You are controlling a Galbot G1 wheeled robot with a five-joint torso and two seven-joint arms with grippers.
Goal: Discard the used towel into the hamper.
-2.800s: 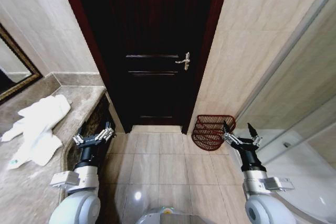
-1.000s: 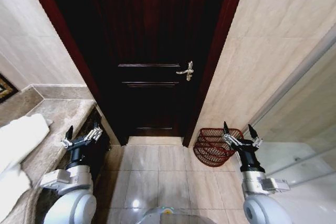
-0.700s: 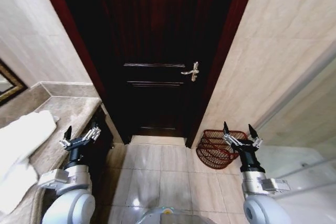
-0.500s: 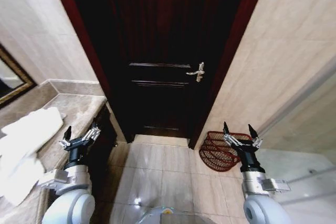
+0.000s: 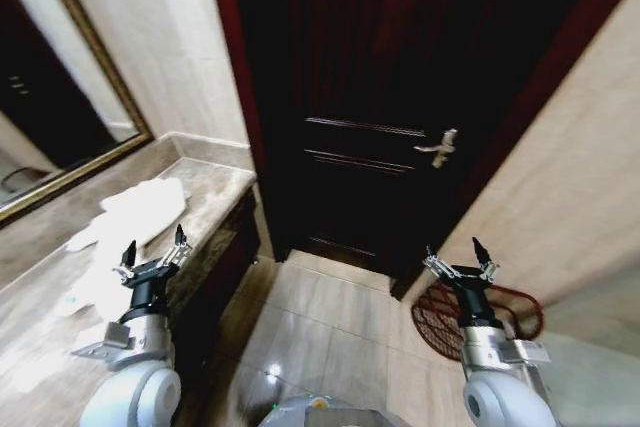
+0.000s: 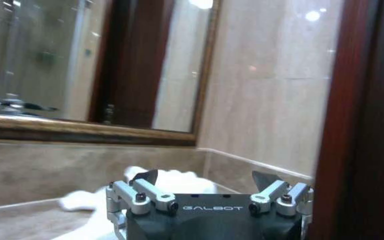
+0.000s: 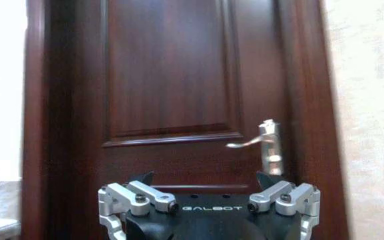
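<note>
A crumpled white towel (image 5: 125,222) lies on the marble counter (image 5: 215,182) at the left. In the left wrist view the towel (image 6: 178,181) shows just past the fingers. My left gripper (image 5: 152,251) stands open and empty beside the counter's front edge, a little to the right of the towel. The red-brown wire hamper (image 5: 520,317) sits on the floor at the lower right, partly hidden behind my right arm. My right gripper (image 5: 462,259) is open, empty, and held level in front of the hamper.
A dark wooden door (image 5: 400,97) with a silver lever handle (image 5: 438,148) fills the wall ahead. A framed mirror (image 5: 50,107) hangs above the counter. Beige tiled floor (image 5: 330,317) lies between counter and hamper. The tiled wall (image 5: 590,197) is at the right.
The whole picture has swung, so the camera turned left: counter, towel and mirror now show more fully and the hamper has slid toward the right edge. Both grippers hold the same open pose.
</note>
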